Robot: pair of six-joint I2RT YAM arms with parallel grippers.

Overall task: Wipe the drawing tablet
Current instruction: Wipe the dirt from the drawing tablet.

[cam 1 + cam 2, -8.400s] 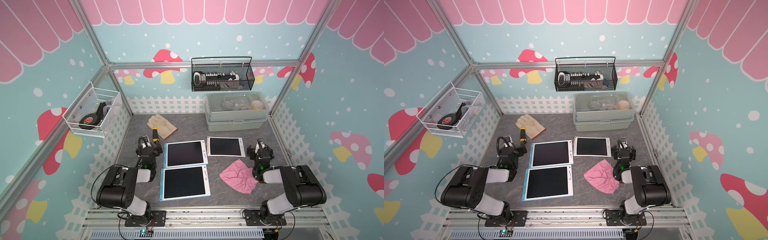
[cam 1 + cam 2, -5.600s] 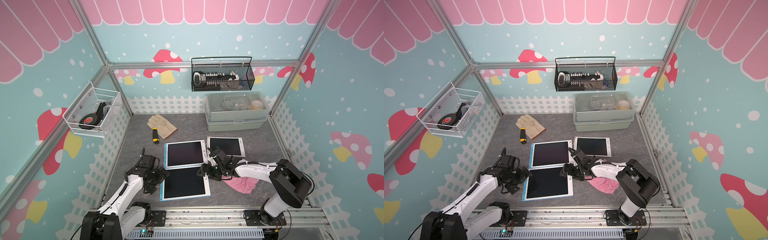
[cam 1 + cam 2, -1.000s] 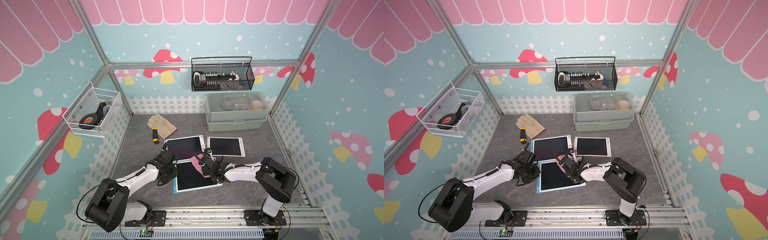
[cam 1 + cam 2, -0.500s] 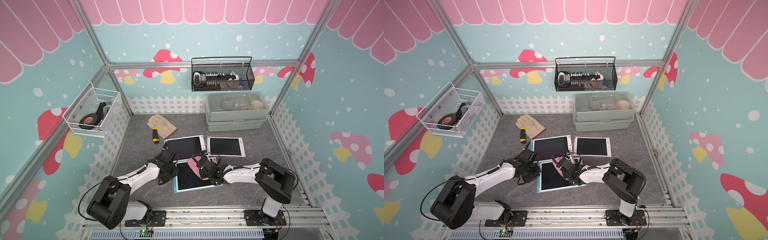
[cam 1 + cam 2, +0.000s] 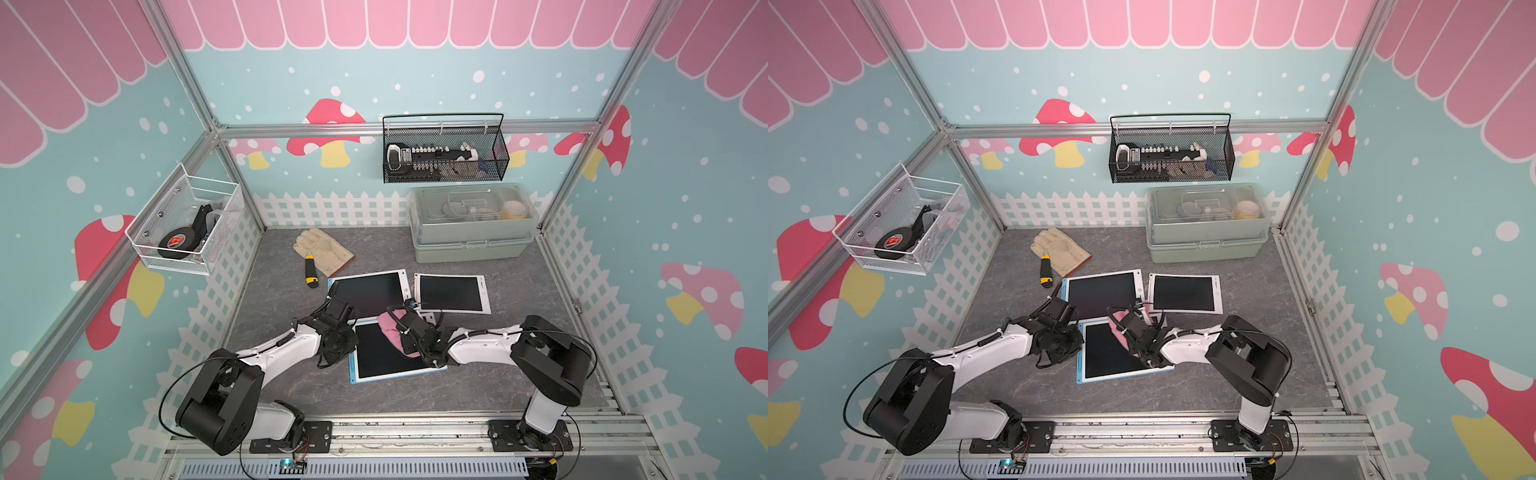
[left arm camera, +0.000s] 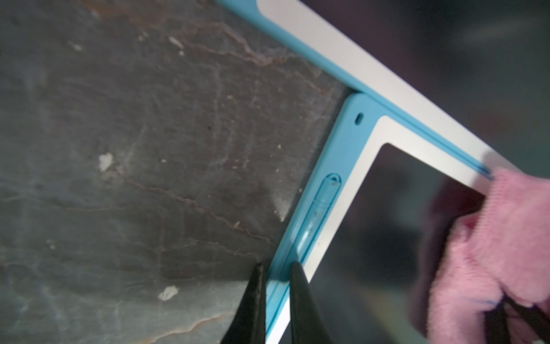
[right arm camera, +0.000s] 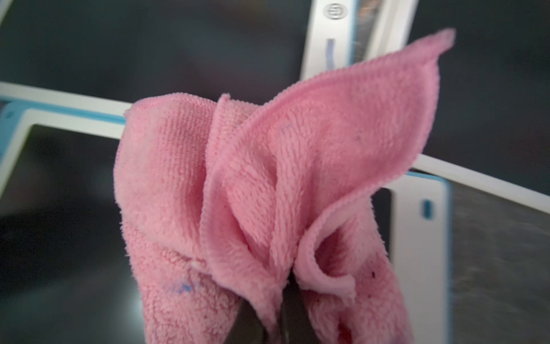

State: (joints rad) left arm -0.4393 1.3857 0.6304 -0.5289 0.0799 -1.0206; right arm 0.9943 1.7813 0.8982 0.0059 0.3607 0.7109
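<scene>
Both arms low and inward; left hand (image 6: 278, 295) narrowly pinched, right hand (image 7: 281, 315) clamped.

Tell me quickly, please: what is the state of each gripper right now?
Left gripper: closed on the blue edge of the drawing tablet.
Right gripper: closed, holding the pink cloth.

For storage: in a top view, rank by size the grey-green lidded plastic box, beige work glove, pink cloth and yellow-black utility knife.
1. grey-green lidded plastic box
2. beige work glove
3. pink cloth, partly hidden
4. yellow-black utility knife
</scene>
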